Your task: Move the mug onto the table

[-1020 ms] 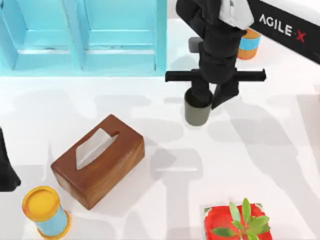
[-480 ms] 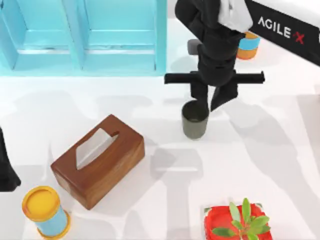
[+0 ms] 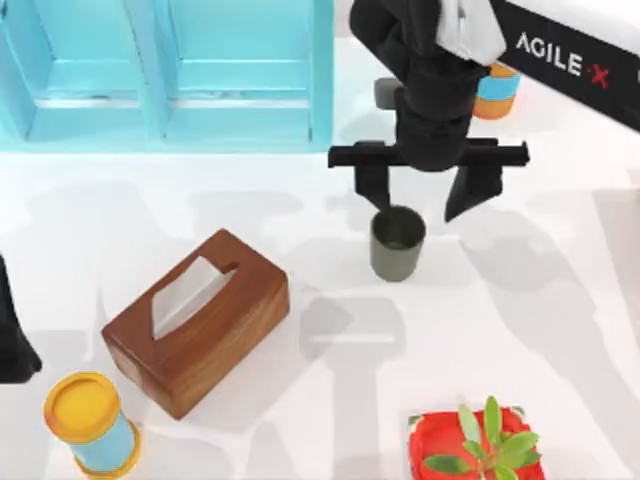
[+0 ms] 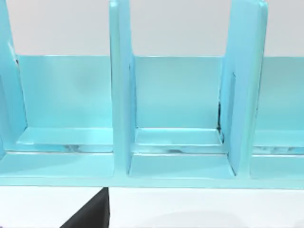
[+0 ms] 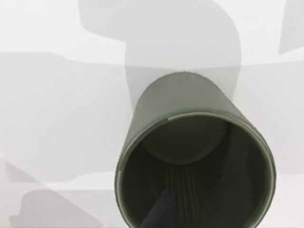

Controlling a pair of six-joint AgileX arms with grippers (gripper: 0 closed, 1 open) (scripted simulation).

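The mug (image 3: 397,244) stands upright on the table (image 3: 560,300), right of centre in the top view, just in front of the light-blue shelf unit (image 3: 170,75) and off its right end. The right gripper (image 3: 425,205) hangs directly above the mug with its jaws spread wide, released; one finger sits by the mug's left rim, the other is off to its right, and neither grips it. From the right wrist view the mug (image 5: 194,156) is seen from above, open mouth up, dark inside, resting on the white table (image 5: 57,118). An orange can with a blue band (image 3: 497,92) stands behind the right arm, near the back of the table. A brown tissue box (image 3: 196,322) lies left of centre, well apart from the mug. A yellow-topped can with a blue band (image 3: 90,423) stands at the front left, near the tissue box. A red pot with a green plant (image 3: 470,445) sits at the front edge, right of centre. The left arm (image 3: 12,335) is parked at the table's left edge; can't tell its jaw state. The left wrist view faces the shelf unit (image 4: 180,104) compartments.
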